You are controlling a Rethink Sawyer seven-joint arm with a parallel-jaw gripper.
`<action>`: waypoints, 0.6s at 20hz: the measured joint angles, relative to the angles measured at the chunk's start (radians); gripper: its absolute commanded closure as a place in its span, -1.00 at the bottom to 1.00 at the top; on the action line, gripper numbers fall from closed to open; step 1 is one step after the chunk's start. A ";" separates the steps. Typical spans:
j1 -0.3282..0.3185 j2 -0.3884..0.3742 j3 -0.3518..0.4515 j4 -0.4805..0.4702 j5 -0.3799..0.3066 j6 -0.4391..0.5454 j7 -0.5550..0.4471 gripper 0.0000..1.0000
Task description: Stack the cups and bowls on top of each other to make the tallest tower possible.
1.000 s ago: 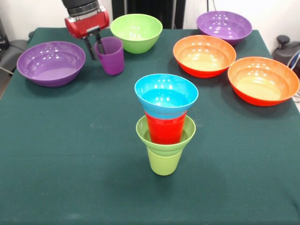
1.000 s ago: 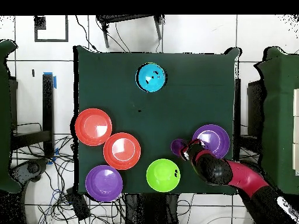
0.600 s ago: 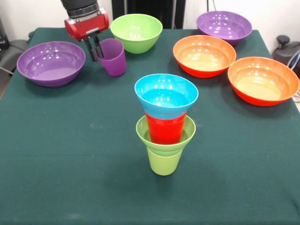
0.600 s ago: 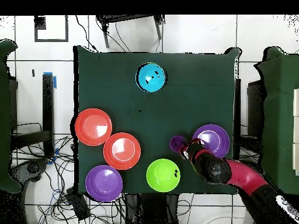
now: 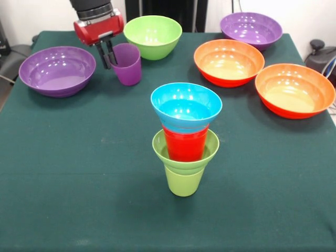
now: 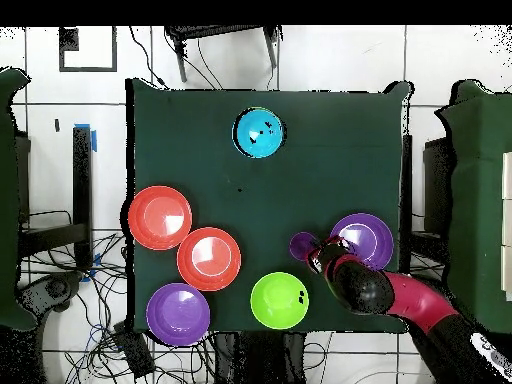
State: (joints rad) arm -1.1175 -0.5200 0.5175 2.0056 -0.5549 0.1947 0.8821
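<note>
The tower (image 5: 185, 142) stands mid-table: a lime green cup (image 5: 184, 181) at the bottom, a small lime-green bowl (image 5: 210, 147), a red cup (image 5: 185, 145), and a small blue bowl (image 5: 186, 106) on top. Seen from overhead, the tower (image 6: 259, 133) shows only its blue top. The purple cup (image 5: 127, 64) stands at the back left, between a purple bowl and the medium green bowl. My gripper (image 5: 108, 53) is shut on the purple cup's left rim, one finger inside and one outside. In the overhead view the gripper (image 6: 319, 252) is beside the purple cup (image 6: 303, 245).
A wide purple bowl (image 5: 56, 70) sits left of the gripper. The medium lime-green bowl (image 5: 153, 35) is just behind the cup. Two orange bowls (image 5: 229, 62) (image 5: 294, 89) and another purple bowl (image 5: 251, 29) line the right and far right.
The fingers have closed on the purple cup's rim. The cup has shifted slightly to the right and tilted a little. The tower has not moved.
</note>
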 measured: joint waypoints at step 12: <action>0.005 -0.169 0.034 0.063 0.079 0.016 0.000 1.00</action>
State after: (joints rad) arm -1.1120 -0.6892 0.5513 2.0686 -0.4763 0.2102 0.8821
